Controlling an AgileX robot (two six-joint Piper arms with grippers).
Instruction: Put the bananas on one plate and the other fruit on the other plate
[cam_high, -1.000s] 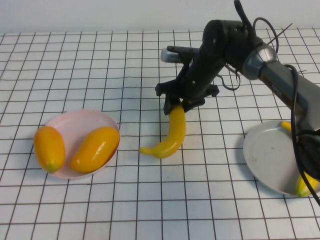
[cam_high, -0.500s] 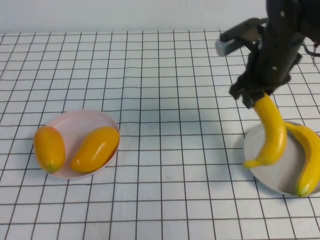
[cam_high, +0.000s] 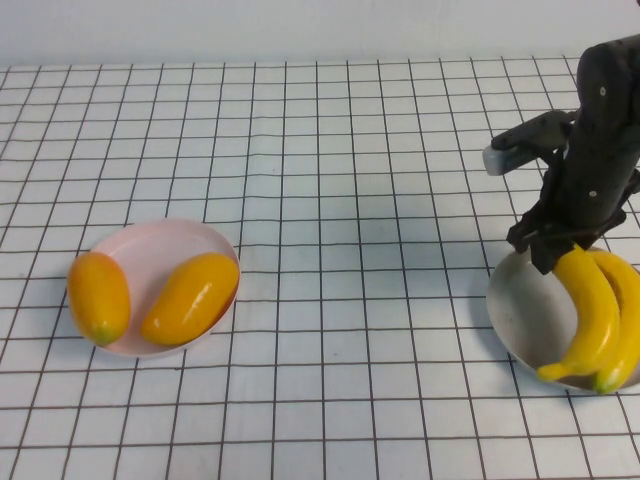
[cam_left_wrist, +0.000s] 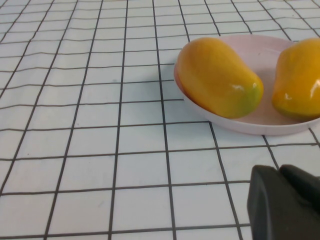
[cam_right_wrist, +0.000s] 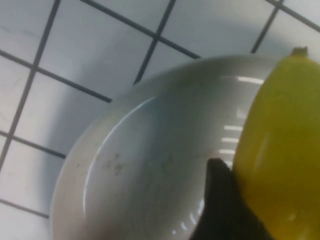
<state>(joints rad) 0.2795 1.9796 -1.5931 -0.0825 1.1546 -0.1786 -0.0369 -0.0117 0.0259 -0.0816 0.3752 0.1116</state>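
My right gripper (cam_high: 560, 252) is opening at the upper end of a banana (cam_high: 590, 312). The banana slants down into the grey plate (cam_high: 515, 310) at the right, and its lower tip reaches the plate beside the second banana (cam_high: 627, 318). In the right wrist view one dark finger (cam_right_wrist: 220, 200) is beside the banana (cam_right_wrist: 280, 150) above the grey plate (cam_right_wrist: 145, 170). Two orange-yellow oval fruits (cam_high: 98, 297) (cam_high: 190, 297) lie on the pink plate (cam_high: 150, 245) at the left. My left gripper (cam_left_wrist: 278, 172) is shut and empty, low over the table near the pink plate (cam_left_wrist: 260, 125) and its fruit (cam_left_wrist: 217, 77).
A white cloth with a black grid covers the table (cam_high: 330, 200). The right arm's dark links (cam_high: 600, 130) rise above the grey plate at the right edge. The left arm does not show in the high view.
My right gripper has carried the banana from the table's middle rightward to the grey plate and lowered it beside the second banana. The left side has not changed.
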